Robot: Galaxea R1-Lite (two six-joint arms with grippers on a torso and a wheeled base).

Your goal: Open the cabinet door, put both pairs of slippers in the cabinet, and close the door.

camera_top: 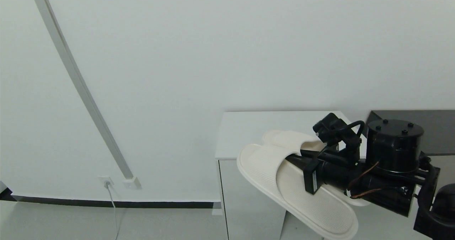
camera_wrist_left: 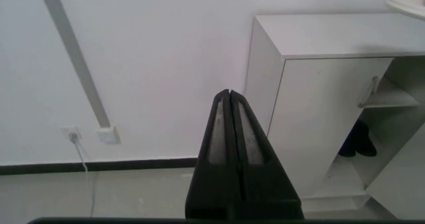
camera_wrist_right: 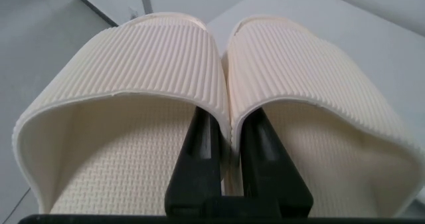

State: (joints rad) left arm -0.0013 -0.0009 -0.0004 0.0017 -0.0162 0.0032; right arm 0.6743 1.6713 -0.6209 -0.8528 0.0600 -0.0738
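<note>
My right gripper (camera_wrist_right: 228,121) is clamped on the pair of cream slippers (camera_top: 265,163). One finger sits inside each slipper, and the two inner walls are pinched together between them. I hold the pair side by side in the air at the front edge of the white cabinet (camera_top: 256,126), level with its top, toes pointing left. My left gripper (camera_wrist_left: 230,103) hangs left of the cabinet with its fingers pressed together, holding nothing. From there I see the cabinet's right side open, with a shelf (camera_wrist_left: 388,99) inside and something dark (camera_wrist_left: 358,141) on the bottom board. A wall socket (camera_top: 105,180) with a cable sits low on the far wall at the left.
</note>
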